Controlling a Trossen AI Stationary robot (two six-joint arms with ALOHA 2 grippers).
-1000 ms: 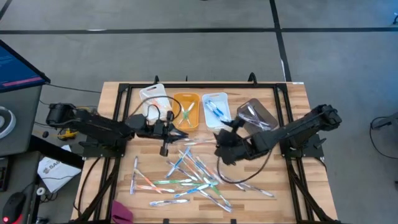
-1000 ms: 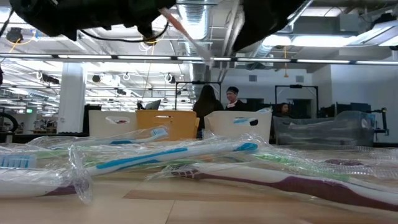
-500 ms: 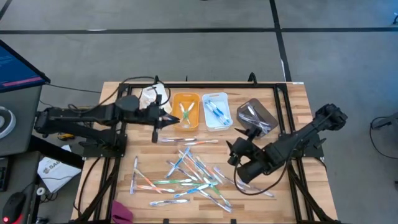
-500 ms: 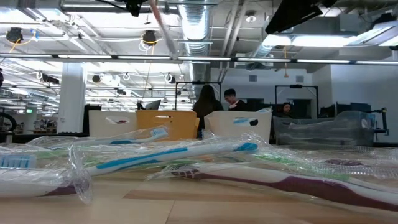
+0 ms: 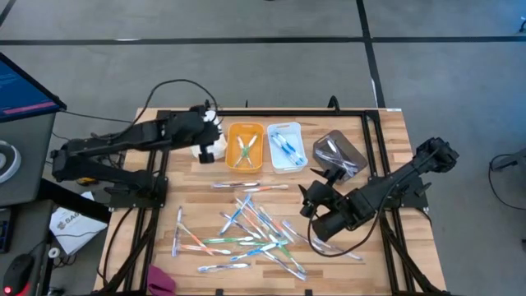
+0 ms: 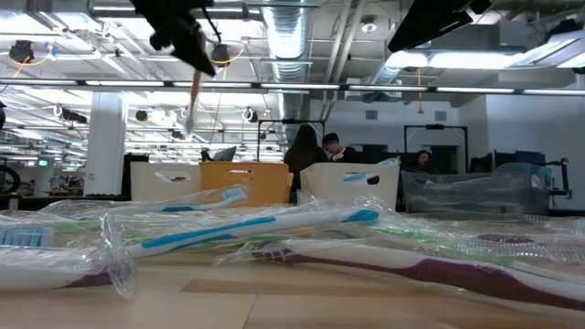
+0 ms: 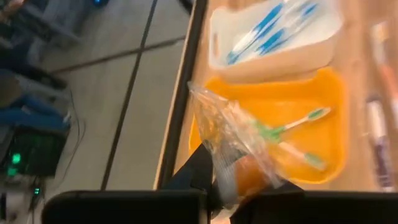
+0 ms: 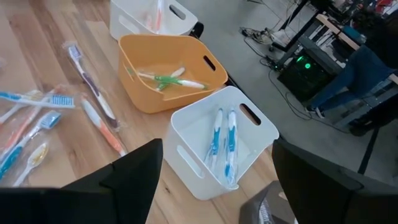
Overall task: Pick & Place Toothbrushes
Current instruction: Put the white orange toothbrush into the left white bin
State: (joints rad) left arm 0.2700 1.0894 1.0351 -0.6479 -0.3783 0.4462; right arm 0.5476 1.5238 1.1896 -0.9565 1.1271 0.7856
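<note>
A: Where are the two arms?

B: The left arm reaches in from the table's left edge, its left gripper (image 5: pixel 209 136) raised over the white bin (image 5: pixel 205 141) at the left end of the row; its fingers (image 7: pixel 193 171) are pressed together on a wrapped orange-pink toothbrush (image 7: pixel 239 155), which hangs below them, seen against the ceiling in the low view (image 6: pixel 194 91); the right arm lies slantwise over the table's right half, the right gripper (image 5: pixel 316 215) near the heap, its fingers (image 8: pixel 134 168) spread wide with nothing between them.

A: How many bins?

B: Four in a row along the far edge; that white bin, an orange bin (image 5: pixel 245 146), a second white bin (image 5: pixel 285 145), and a clear bin (image 5: pixel 339 153).

A: And the toothbrushes?

B: The orange bin holds two, crossed; the second white bin holds two blue ones in the right wrist view (image 8: pixel 222 146); the loose toothbrushes (image 5: pixel 251 230) lie in a heap on the table (image 5: pixel 386 131), too tangled to count exactly.
</note>
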